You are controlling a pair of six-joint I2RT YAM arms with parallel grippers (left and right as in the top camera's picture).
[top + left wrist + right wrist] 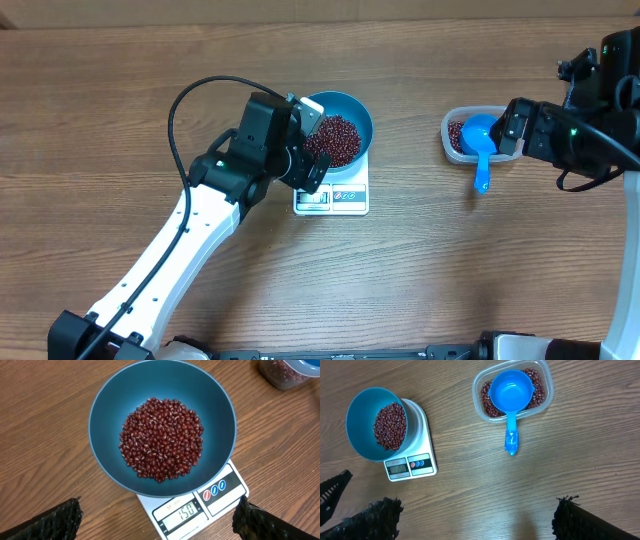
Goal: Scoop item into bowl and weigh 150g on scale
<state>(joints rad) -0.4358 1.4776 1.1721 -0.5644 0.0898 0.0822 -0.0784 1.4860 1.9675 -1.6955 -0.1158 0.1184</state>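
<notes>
Left pincer (159, 522) spread wide at frame bottom, bowl (105, 435) of beans (162, 440) on the scale (227, 497) just above. Right pincer (475, 522) spread too.

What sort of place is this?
Likely a robot test bench, not a kitchen: a left arm and right arm at a wooden table, a bowl of beans on a kitchen scale, a scoop on a tub.

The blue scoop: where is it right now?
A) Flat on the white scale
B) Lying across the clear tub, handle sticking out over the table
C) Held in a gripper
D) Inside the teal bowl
B: in the right wrist view the blue scoop rests with its cup over the clear tub, and its handle reaches past the tub's rim over the wood of the table.
</notes>
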